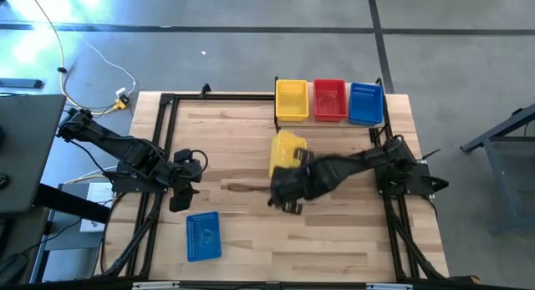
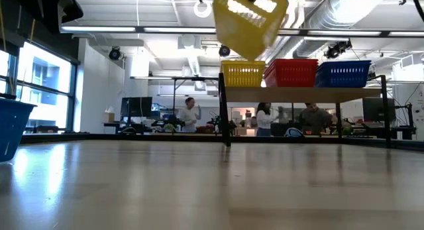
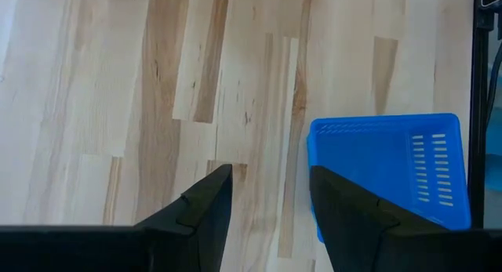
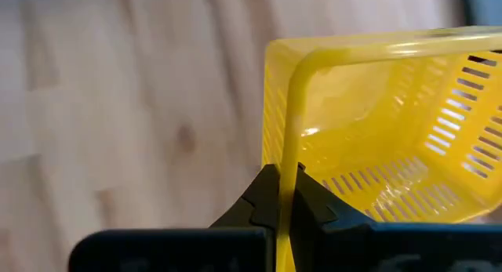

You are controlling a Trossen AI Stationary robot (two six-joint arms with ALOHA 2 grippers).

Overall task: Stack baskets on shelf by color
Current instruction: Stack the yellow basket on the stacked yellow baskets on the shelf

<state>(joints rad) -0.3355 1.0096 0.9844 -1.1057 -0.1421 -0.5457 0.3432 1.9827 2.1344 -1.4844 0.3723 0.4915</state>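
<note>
My right gripper (image 4: 284,197) is shut on a yellow basket (image 1: 287,150) and holds it up over the middle of the table; in the low view this basket (image 2: 248,21) hangs tilted, higher than the shelf (image 2: 298,94). Three baskets stand on the shelf by their bottoms: yellow (image 1: 291,100), red (image 1: 328,99) and blue (image 1: 365,104). A second blue basket (image 1: 202,236) rests on the tabletop near the front left. My left gripper (image 1: 179,198) hovers open just beyond that basket, which shows beside its fingers in the left wrist view (image 3: 384,174). My right gripper pinches one side wall of the yellow basket at its rim (image 4: 289,158), with one finger inside the basket and one outside. The fingers slant downward onto the rim. The basket is lifted clear of the table and tilted.
Black frame rails (image 1: 159,156) run along the table's left and right sides. Bare tabletop (image 1: 334,240) lies at the front right. Beyond the table, people stand in the room (image 2: 191,114).
</note>
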